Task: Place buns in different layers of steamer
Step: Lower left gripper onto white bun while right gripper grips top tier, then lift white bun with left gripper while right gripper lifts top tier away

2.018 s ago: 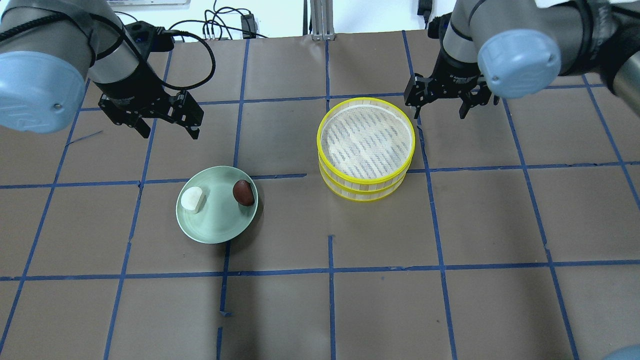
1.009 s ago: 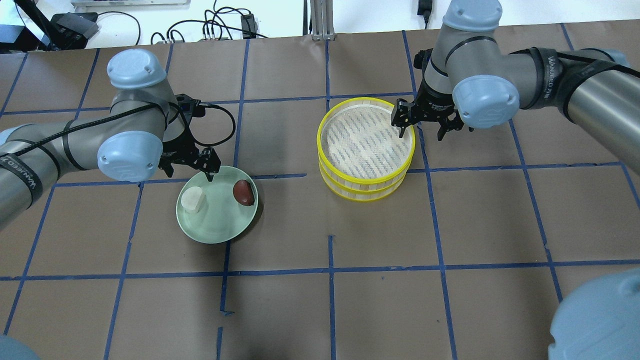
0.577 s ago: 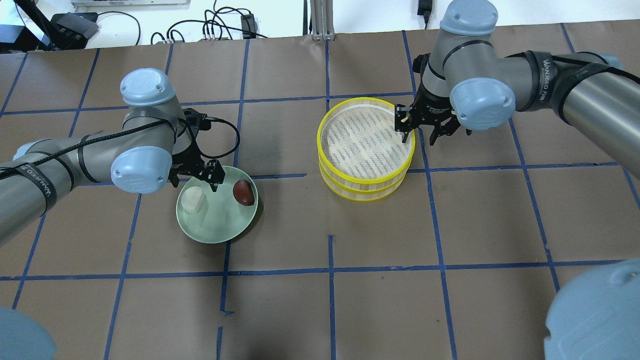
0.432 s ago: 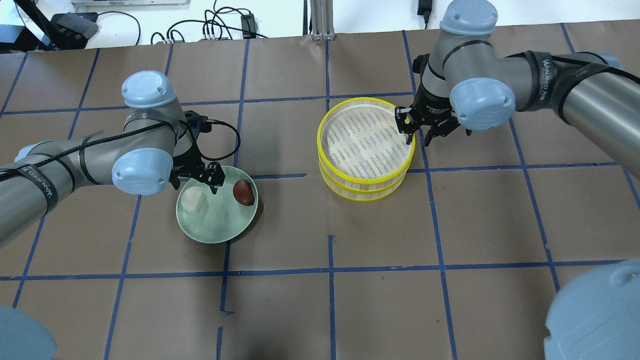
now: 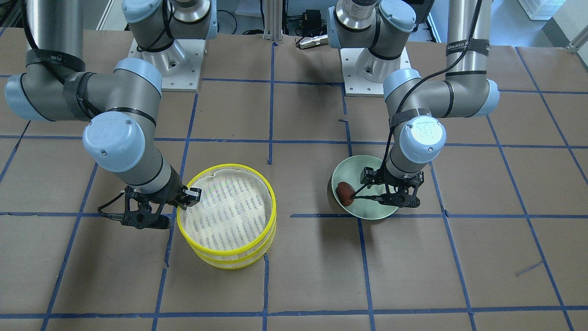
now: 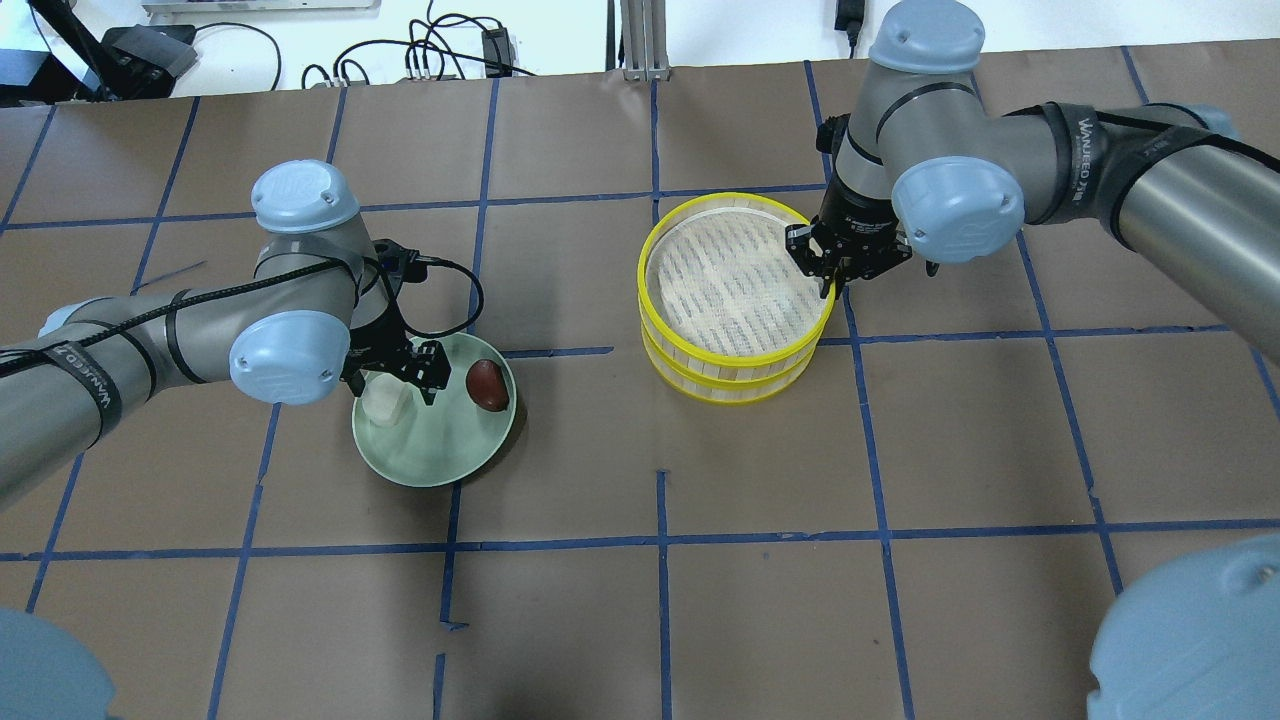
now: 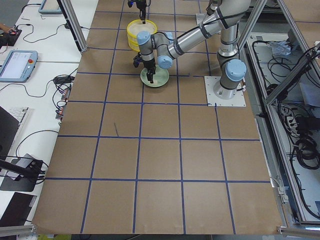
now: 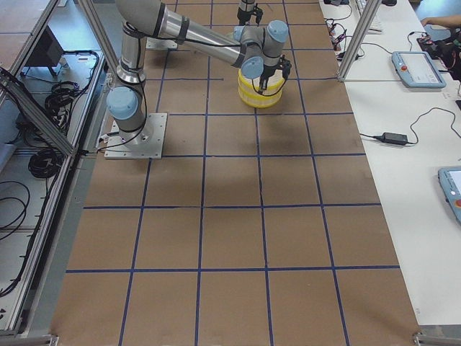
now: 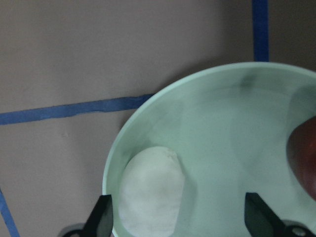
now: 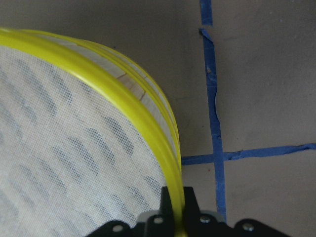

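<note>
- Nearest the robot, the left gripper (image 9: 178, 215) hangs low over the pale green plate (image 6: 430, 465), its fingers (image 9: 101, 219) spread wide on either side of the white bun (image 9: 150, 190) and gripping nothing.
- The bun lies much closer to one finger. Centring it before closing looks wise, and it seems soft enough to need only a gentle squeeze.
- The reddish-brown bun (image 6: 487, 385) sits across the plate, apart from the fingers, and any descent should stay clear of it.
- Farther out, the two steamer layers stand stacked on the worktop (image 6: 660, 600), and neither holds a bun.
- The right gripper (image 10: 175, 207) has its fingers (image 10: 190, 203) clenched on the yellow rim of the top layer (image 6: 642, 285).
- A pinch at one edge will probably tip the tray. A slow, level lift, set down beside the lower layer (image 6: 735, 385), would suit.
</note>
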`<state>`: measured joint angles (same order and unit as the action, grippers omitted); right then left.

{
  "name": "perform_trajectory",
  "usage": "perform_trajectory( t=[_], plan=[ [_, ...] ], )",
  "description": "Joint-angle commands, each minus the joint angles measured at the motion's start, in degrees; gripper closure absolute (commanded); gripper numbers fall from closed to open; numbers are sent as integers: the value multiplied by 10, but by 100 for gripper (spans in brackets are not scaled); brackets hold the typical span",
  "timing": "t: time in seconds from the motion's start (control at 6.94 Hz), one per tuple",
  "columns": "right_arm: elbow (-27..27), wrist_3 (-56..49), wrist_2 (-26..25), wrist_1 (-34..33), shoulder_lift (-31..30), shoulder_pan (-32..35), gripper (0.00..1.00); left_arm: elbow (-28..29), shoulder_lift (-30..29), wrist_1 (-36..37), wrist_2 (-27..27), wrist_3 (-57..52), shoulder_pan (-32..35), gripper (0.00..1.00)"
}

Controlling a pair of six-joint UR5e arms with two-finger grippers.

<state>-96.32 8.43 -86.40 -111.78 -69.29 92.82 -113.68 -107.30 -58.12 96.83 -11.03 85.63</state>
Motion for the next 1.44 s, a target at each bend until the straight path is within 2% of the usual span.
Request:
perform_trajectory(
  t=[0.0,0.14,0.29,0.43,0.72,0.86,1.01,1.15,1.3],
  plan=[
    [1,0,-1,18,-5,22,92,-2,0,-1,9,0,0,52],
    [8,-9,-4,21,-8,20,92,-2,0,-1,9,2,1,81],
    [18,-27,-7,48,-36,16,92,-1,1,-1,8,7,1,98],
    [37,-39,-10,70,-50,5,92,-1,2,1,7,8,1,100],
    [81,-117,-16,128,-59,-80,91,12,23,11,7,10,1,100],
    [84,-188,-20,149,-86,-128,91,34,46,1,6,33,8,100],
    [85,-247,-46,153,-105,-168,91,62,65,-46,0,61,22,100],
    [84,-302,-63,153,-116,-213,91,105,74,-93,-37,98,42,100],
    [81,-336,-79,148,-117,-244,91,143,71,-106,-85,146,71,100]
  ],
)
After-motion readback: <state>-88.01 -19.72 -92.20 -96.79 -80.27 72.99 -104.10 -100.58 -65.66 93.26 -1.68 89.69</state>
